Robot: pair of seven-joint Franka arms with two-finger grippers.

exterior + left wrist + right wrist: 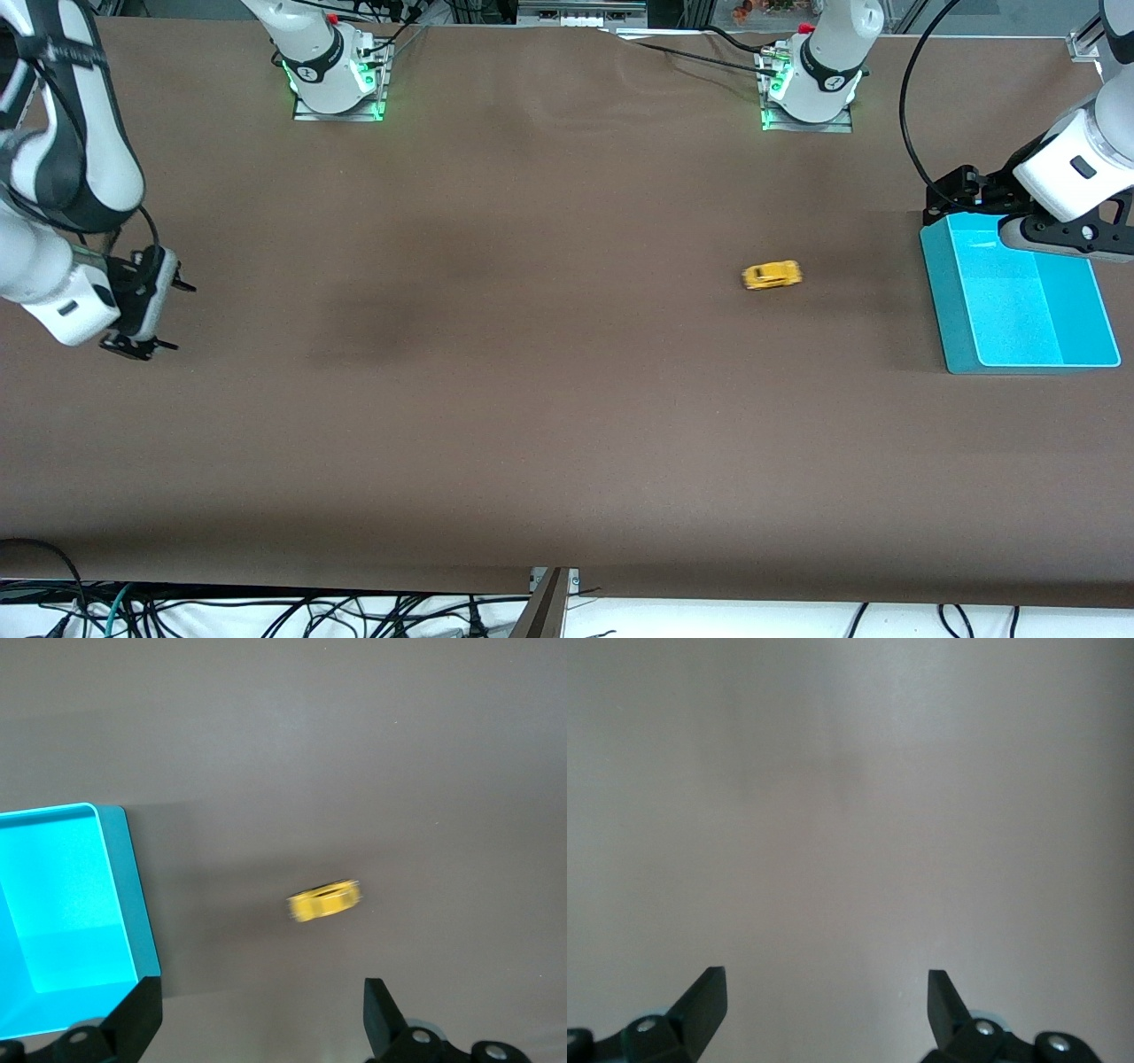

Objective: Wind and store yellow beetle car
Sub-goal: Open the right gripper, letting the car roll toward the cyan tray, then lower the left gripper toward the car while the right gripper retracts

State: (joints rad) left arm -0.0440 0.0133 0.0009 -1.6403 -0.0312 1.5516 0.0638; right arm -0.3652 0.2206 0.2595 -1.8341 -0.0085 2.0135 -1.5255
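The yellow beetle car rolls on the brown table, toward the left arm's end, apart from the turquoise bin. It also shows in the left wrist view, beside the bin. My left gripper hangs open and empty over the bin's end that is farther from the front camera; its jaws stand wide apart in the left wrist view. My right gripper moves open and empty above bare table at the right arm's end, and its wrist view shows only tabletop.
The bin holds nothing that I can see. A black cable loops above the table near the left arm. The two arm bases stand along the table's edge farthest from the front camera.
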